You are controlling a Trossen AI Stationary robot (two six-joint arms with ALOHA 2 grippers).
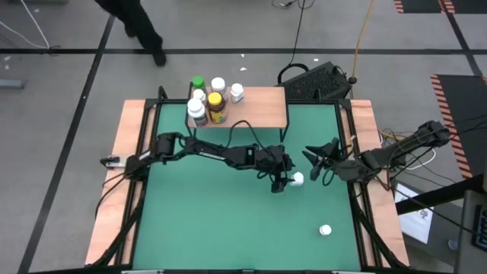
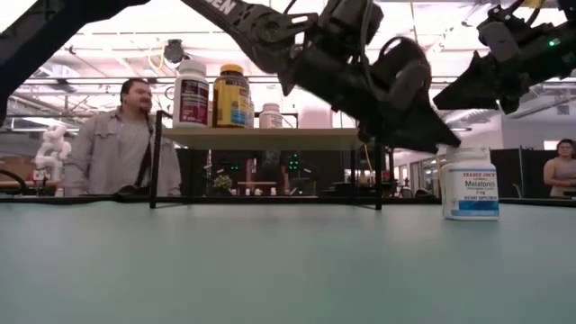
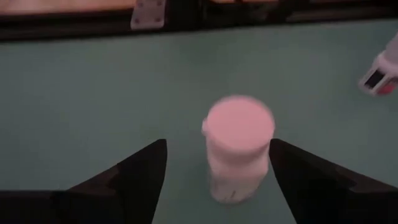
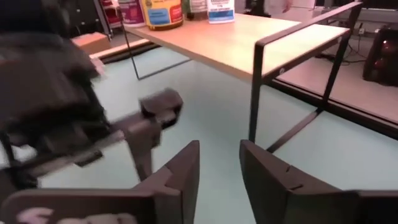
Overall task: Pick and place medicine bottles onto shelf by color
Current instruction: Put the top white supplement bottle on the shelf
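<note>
A white bottle (image 1: 297, 180) with a blue-and-white label (image 2: 470, 183) stands upright on the green table. My left gripper (image 3: 217, 142) is open and slants down over it from the table's left, one finger on either side (image 1: 285, 181); the bottle stands close to one finger. My right gripper (image 1: 312, 154) hangs open and holds nothing, just right of it toward the far edge (image 4: 219, 146). The shelf (image 1: 259, 106) stands at the far edge on black legs. Several bottles (image 1: 207, 99) stand at its left end, among them an amber one (image 1: 217, 106) and a green-capped one (image 1: 198, 82).
A second small white bottle (image 1: 326, 229) stands on the table toward the near right (image 3: 379, 74). The shelf's right half (image 4: 261, 37) is bare wood. A black box (image 1: 319, 80) sits behind the shelf. People (image 2: 121, 135) are beyond the table's far edge.
</note>
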